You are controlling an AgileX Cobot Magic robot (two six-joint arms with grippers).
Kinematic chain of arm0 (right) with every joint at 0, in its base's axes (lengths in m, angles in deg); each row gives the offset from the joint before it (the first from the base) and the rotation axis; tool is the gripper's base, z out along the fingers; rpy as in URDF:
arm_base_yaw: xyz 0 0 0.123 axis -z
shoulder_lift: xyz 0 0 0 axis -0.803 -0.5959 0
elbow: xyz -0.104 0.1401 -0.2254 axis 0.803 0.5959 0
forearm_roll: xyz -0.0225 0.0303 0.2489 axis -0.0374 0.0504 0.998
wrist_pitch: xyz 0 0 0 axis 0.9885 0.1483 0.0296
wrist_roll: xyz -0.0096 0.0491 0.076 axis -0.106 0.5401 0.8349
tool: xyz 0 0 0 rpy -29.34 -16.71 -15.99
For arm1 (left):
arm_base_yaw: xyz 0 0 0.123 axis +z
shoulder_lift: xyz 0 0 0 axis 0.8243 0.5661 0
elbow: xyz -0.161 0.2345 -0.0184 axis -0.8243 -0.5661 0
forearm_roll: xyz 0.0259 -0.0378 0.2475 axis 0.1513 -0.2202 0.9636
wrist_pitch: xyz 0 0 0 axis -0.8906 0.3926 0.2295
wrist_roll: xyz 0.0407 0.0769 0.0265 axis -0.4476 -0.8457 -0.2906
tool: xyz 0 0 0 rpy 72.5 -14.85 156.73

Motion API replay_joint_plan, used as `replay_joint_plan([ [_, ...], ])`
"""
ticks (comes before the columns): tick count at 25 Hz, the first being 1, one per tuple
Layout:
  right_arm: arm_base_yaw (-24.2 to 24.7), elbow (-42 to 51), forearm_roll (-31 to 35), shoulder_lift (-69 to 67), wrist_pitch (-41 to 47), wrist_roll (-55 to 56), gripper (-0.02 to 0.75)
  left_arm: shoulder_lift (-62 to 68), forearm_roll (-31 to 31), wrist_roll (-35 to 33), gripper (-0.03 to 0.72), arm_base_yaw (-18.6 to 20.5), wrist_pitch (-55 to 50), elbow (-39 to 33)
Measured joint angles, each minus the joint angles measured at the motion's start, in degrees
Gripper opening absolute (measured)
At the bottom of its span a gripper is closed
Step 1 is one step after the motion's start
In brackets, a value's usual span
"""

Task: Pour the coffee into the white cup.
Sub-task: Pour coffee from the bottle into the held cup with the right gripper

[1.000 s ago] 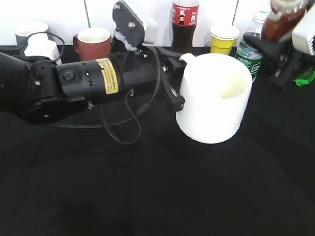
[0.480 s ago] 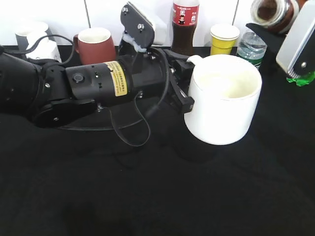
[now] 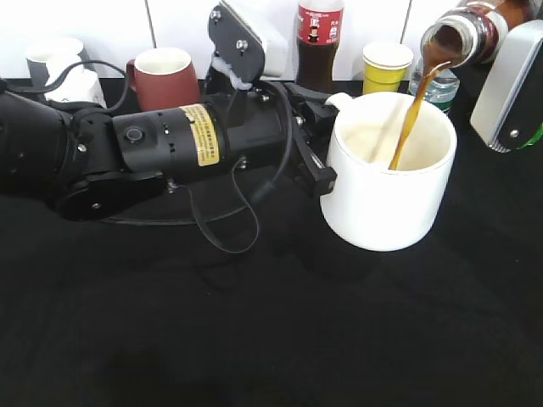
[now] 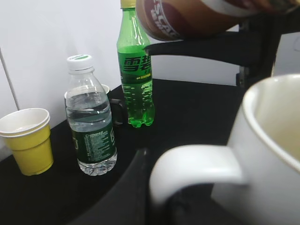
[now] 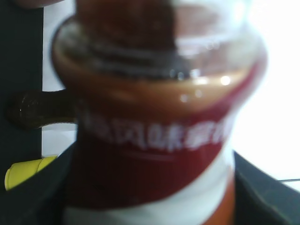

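Note:
The white cup is held above the black table right of centre. My left gripper is shut on its loop handle, with one dark jaw beside the handle in the left wrist view. My right gripper is shut on the Nescafe coffee bottle, which is tipped mouth-down above the cup at the top right. A brown stream of coffee falls from the bottle's mouth into the cup. The bottle's wrap fills the right wrist view, blurred, and shows above the cup in the left wrist view.
Along the back stand a dark red mug, a cola bottle, a yellow paper cup, a clear water bottle and a green soda bottle. A white wall is behind them.
The right gripper has tipped the coffee bottle further over the cup, and coffee now streams into it. The left gripper and cup have shifted slightly right.

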Motion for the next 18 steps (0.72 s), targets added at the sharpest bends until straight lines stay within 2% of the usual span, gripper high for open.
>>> replay_joint_plan([
  [18,0.0,0.0,0.04,0.0,0.0,-7.62,0.514,0.0,0.35,0.0,0.039,0.0,0.0,0.0],
])
